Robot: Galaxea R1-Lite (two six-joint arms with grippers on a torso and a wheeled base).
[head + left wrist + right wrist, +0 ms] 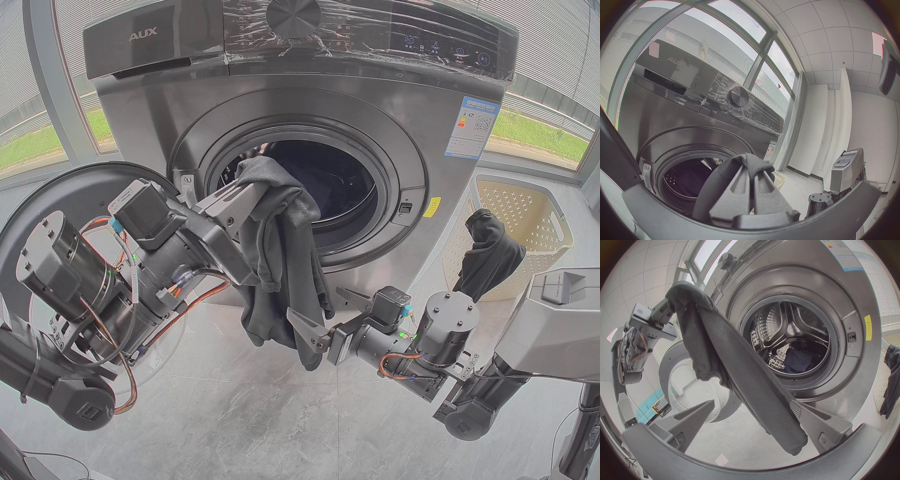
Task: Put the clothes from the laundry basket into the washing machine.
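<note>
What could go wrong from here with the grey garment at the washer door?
1. The left tool pinches only the top of the grey garment; its tail hangs lower than the drum opening, so part of it may end up hanging outside the drum.
2. That tail hangs between the fingers of the open right tool and could snag there if either arm moves.

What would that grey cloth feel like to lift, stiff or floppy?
Probably floppy: the grey garment droops in folds from the left gripper. Likely light, since one pinch at its top holds all of it. Its hanging end could snag.
</note>
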